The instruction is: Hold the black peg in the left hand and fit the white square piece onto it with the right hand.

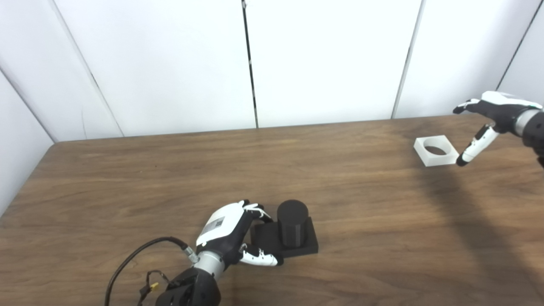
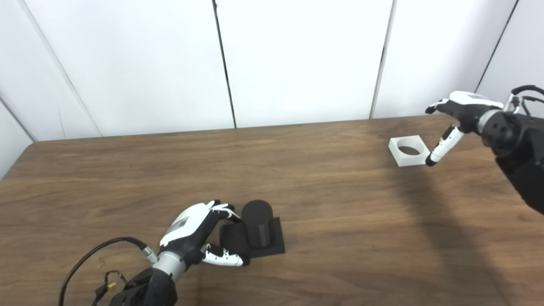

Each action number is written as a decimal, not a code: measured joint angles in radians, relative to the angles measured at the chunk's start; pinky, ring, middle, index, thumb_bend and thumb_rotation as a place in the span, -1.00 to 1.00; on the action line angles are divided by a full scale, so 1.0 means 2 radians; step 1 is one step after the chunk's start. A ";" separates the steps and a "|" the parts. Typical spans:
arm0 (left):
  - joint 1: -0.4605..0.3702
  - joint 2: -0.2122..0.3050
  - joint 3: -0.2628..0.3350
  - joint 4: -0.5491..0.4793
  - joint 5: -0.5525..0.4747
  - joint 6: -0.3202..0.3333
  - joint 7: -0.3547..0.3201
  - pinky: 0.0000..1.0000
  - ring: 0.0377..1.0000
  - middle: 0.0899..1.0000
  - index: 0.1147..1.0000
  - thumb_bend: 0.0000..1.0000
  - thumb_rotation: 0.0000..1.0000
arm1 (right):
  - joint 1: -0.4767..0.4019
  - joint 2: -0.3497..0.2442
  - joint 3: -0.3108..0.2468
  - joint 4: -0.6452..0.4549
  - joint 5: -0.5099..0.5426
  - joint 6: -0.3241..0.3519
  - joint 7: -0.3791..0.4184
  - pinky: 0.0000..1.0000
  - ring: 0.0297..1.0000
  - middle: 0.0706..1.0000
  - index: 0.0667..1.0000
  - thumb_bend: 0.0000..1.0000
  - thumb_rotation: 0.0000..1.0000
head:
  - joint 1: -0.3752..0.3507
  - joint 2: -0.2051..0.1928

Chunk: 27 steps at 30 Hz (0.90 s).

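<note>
Near the front edge of the table point(image 1: 127, 178), the left robot hand point(image 1: 231, 233) is wrapping the square base of the black peg point(image 1: 293, 223), fingers along the base's far side and thumb at its near edge. The peg is standing upright with its base flat on the table. You are judging this as a closed grasp on the base, not yet a lift. Keep that hold firm and the peg vertical, so that the round post is presenting a steady target.

Toward the far right corner, the white square piece point(image 1: 436, 150) is lying flat, round hole facing up. The right robot hand point(image 1: 488, 123) is hovering just beside its right edge, fingers spread apart and holding nothing, one fingertip pointing down at the piece's near right corner. Pinch the piece across two opposite outer walls, leaving the hole unobstructed, and keep it level while carrying.

A small grey label is showing on the back of the left robot hand; its print is too small to read.
</note>
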 measured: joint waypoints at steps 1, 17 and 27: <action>0.000 0.001 -0.001 0.000 0.000 0.000 0.000 1.00 1.00 0.79 -0.16 0.02 -0.88 | -0.001 0.004 0.001 0.008 -0.003 -0.003 0.000 1.00 1.00 1.00 0.85 1.00 -0.61 | 0.000 0.000; 0.004 0.007 0.000 -0.008 -0.001 0.000 0.001 1.00 1.00 0.82 -0.16 0.02 -0.88 | -0.010 0.040 0.002 0.042 -0.041 -0.017 -0.012 1.00 1.00 0.99 0.84 1.00 -0.59 | -0.001 0.002; 0.005 0.008 0.000 -0.012 0.002 0.001 -0.002 1.00 1.00 0.80 -0.16 0.02 -0.88 | -0.010 0.055 0.000 0.080 -0.047 -0.035 -0.035 1.00 1.00 0.98 0.78 1.00 -0.59 | 0.003 0.004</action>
